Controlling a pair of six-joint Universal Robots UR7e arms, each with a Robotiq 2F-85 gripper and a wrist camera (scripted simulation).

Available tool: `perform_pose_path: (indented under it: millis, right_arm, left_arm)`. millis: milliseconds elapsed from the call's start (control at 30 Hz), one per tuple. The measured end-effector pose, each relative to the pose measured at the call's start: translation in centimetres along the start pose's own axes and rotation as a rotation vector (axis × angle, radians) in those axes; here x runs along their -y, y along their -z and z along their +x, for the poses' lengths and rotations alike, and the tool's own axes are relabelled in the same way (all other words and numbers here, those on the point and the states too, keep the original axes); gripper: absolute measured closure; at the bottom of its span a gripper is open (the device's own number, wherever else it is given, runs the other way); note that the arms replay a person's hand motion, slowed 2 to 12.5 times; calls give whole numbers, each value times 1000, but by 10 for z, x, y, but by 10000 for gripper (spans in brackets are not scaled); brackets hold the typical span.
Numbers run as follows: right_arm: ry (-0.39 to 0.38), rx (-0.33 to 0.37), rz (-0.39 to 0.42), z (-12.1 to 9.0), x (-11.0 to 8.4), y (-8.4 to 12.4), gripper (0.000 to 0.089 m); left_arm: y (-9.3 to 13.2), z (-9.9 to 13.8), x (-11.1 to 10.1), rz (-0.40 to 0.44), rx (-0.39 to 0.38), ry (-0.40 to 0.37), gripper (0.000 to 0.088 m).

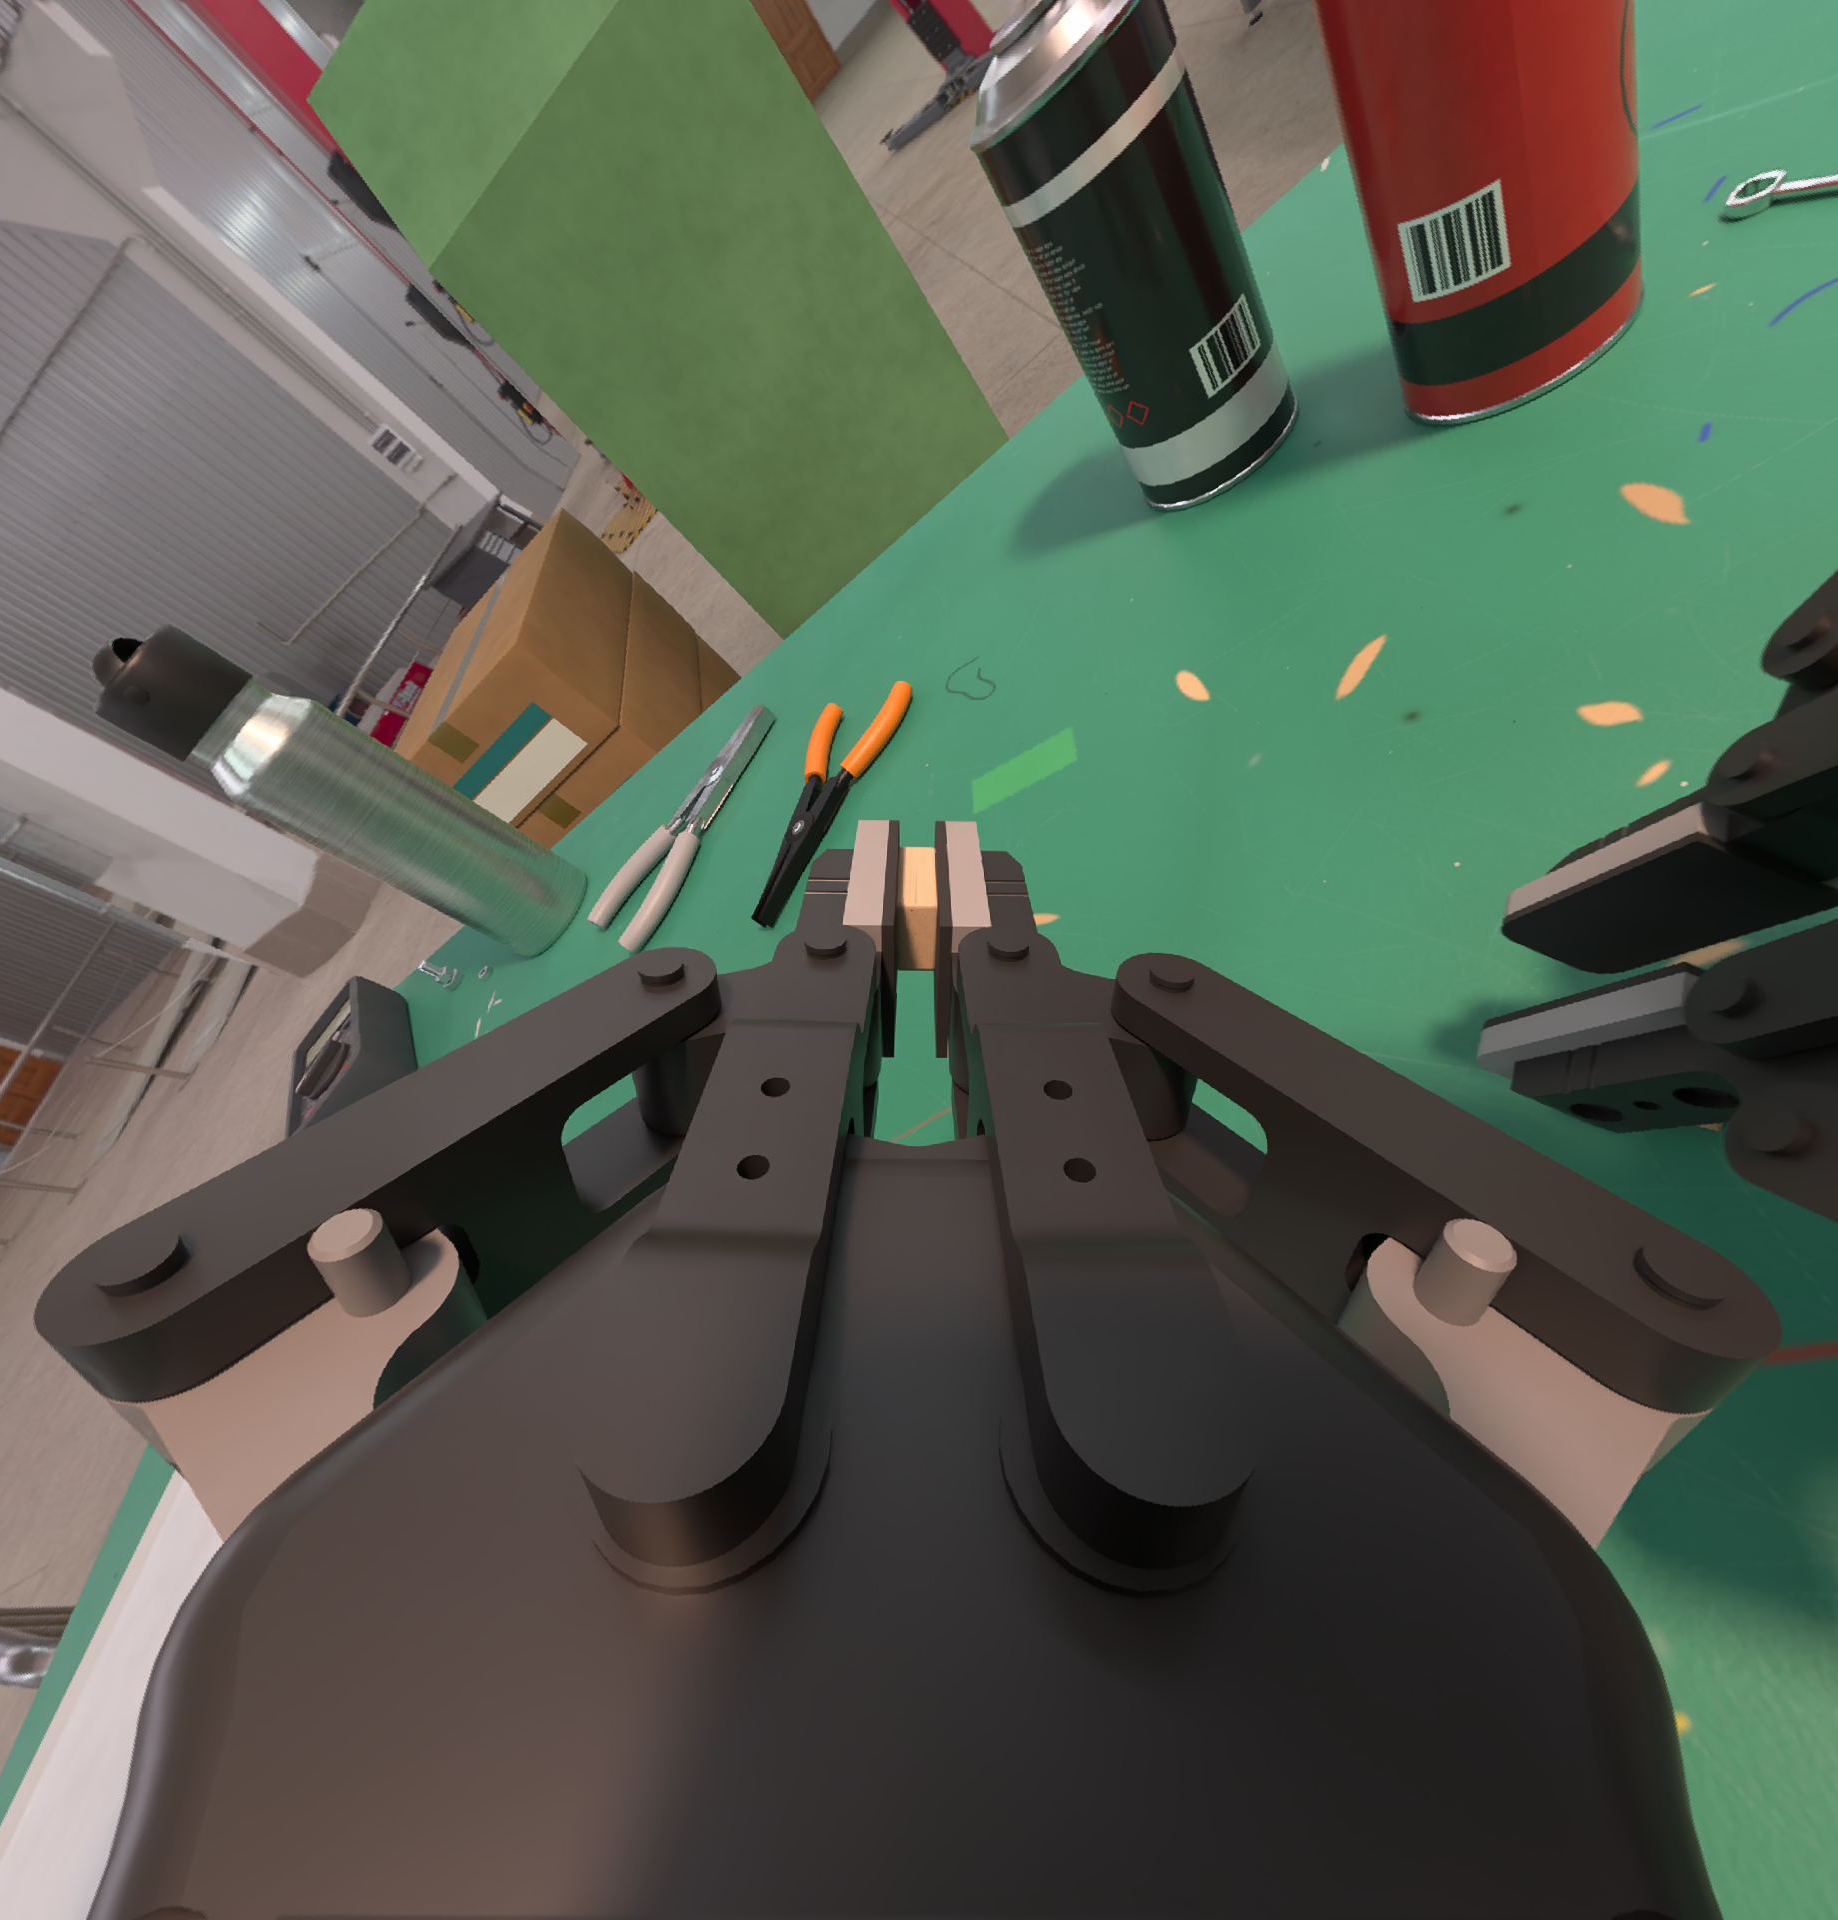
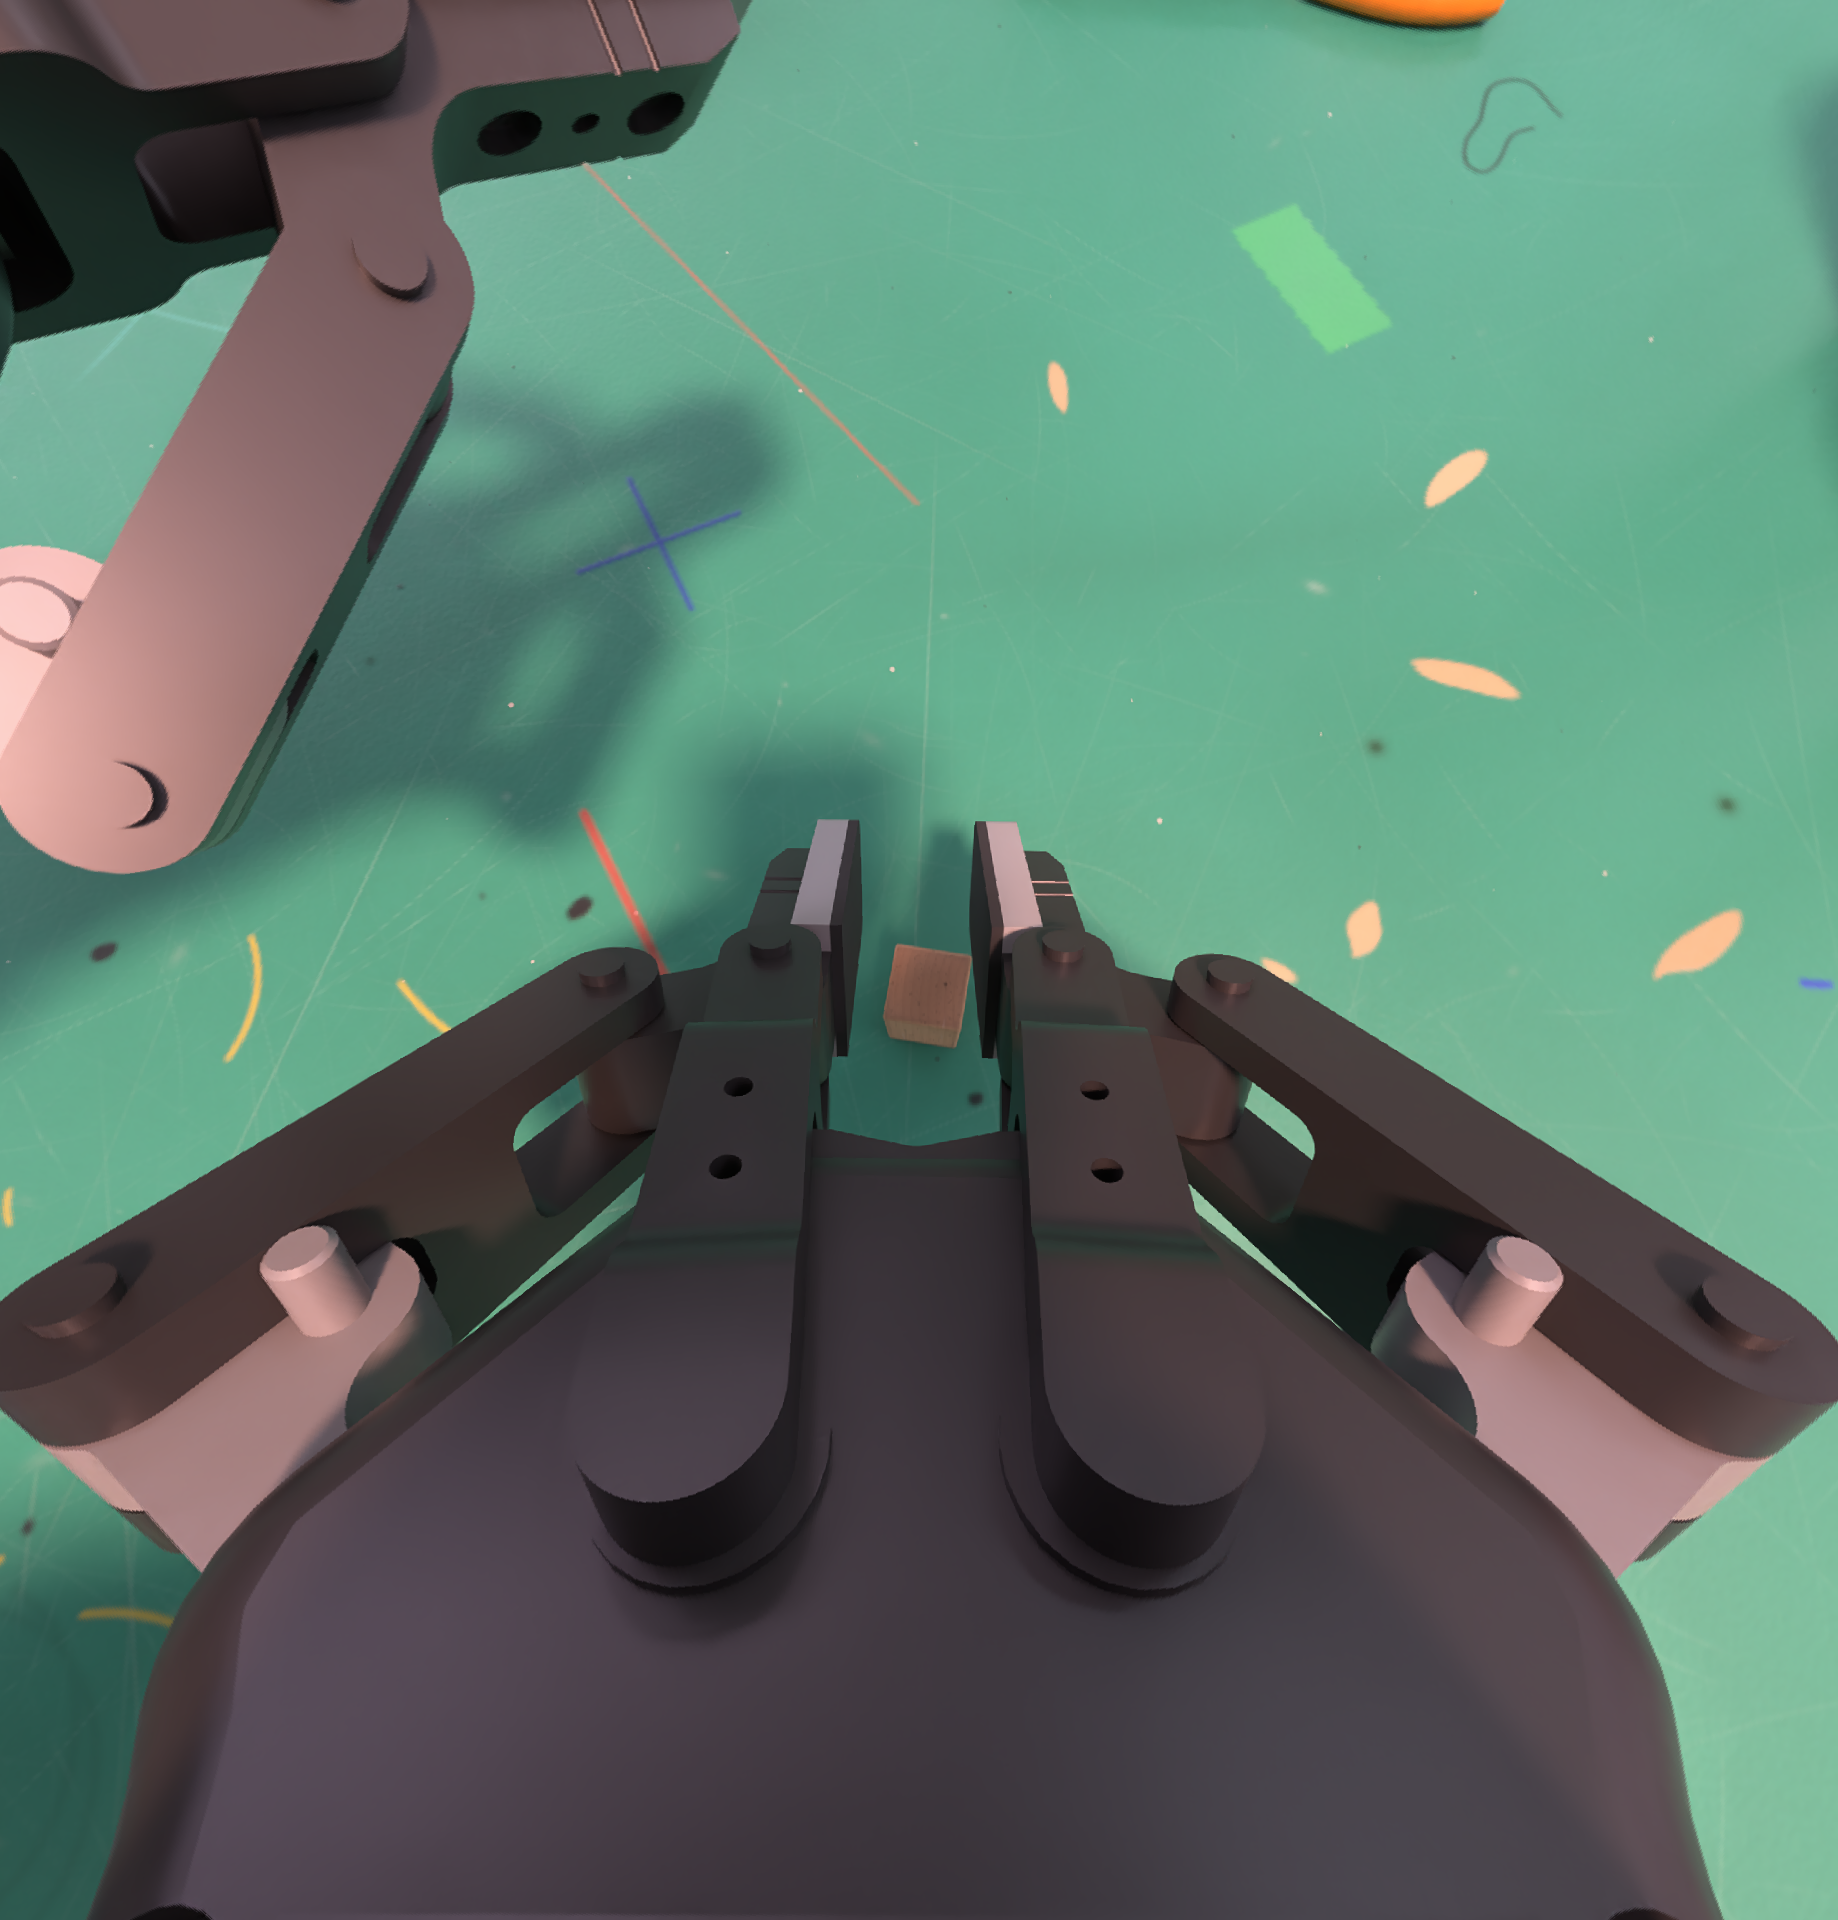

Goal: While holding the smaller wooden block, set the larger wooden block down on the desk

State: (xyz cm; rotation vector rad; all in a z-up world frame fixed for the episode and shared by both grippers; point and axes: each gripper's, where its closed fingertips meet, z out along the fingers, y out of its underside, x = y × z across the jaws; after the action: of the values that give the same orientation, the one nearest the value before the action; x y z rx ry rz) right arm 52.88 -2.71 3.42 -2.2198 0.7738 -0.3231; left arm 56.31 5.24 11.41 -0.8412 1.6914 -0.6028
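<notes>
My left gripper (image 1: 917, 864) is shut on a small light wooden block (image 1: 917, 902), held between its pads above the green desk (image 1: 1258, 727). My right gripper (image 2: 915, 868) is open. A second wooden block (image 2: 927, 994) lies on the desk (image 2: 1154, 582) between and below its fingers, with a gap on each side. The right gripper also shows at the right edge of the left wrist view (image 1: 1663, 935). The left gripper's linkage shows at the top left of the right wrist view (image 2: 271, 436).
A black spray can (image 1: 1133, 260) and a red can (image 1: 1497, 197) stand at the far side. Orange-handled pliers (image 1: 837, 790), grey-handled pliers (image 1: 686, 831) and a metal bottle (image 1: 375, 800) are near the desk's left edge. A wrench (image 1: 1788, 189) lies far right.
</notes>
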Motion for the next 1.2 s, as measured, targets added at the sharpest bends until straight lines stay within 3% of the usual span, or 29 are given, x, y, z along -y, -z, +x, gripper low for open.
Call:
perform_pose_path:
  millis: [367,900,1200]
  right_arm:
    - [25,30,22,-1,5,-11,688]
    - [-40,97,7,-7,2,-21,633]
    - [-52,86,12,-4,0,-22,655]
  left_arm:
    - [0,1,1,1,-1,-3,822]
    - [1,3,4,11,-5,-9,822]
    - [2,4,6,19,-9,-13,822]
